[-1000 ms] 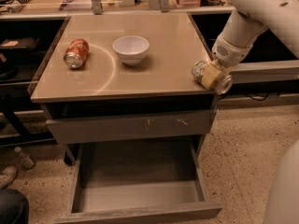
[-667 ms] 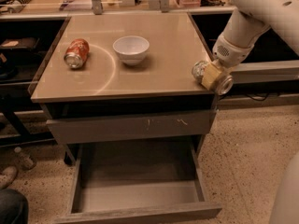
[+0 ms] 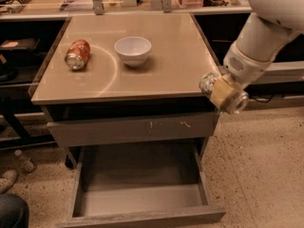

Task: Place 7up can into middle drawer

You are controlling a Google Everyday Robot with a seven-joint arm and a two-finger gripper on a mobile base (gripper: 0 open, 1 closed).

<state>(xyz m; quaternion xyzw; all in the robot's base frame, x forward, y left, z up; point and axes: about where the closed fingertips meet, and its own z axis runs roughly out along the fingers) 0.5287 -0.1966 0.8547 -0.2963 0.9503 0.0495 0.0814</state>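
My gripper (image 3: 223,93) hangs at the table's front right corner, just off the edge, level with the tabletop. It is shut on the 7up can (image 3: 208,83), which lies sideways in it. The can's silvery ends stick out on both sides, and a yellowish finger (image 3: 221,92) covers the label. The middle drawer (image 3: 142,199) is pulled open low under the table, down and to the left of the gripper. Its grey floor is bare and its front is plain.
On the beige table (image 3: 161,75) lie an orange-red can (image 3: 77,54) on its side at the left and a white bowl (image 3: 133,49) in the middle. A closed drawer front with pale scratches (image 3: 137,127) sits above the open one. Dark shelving stands at both sides.
My gripper has moved with the can a little down and to the right, off the table's corner. Nothing else has moved.
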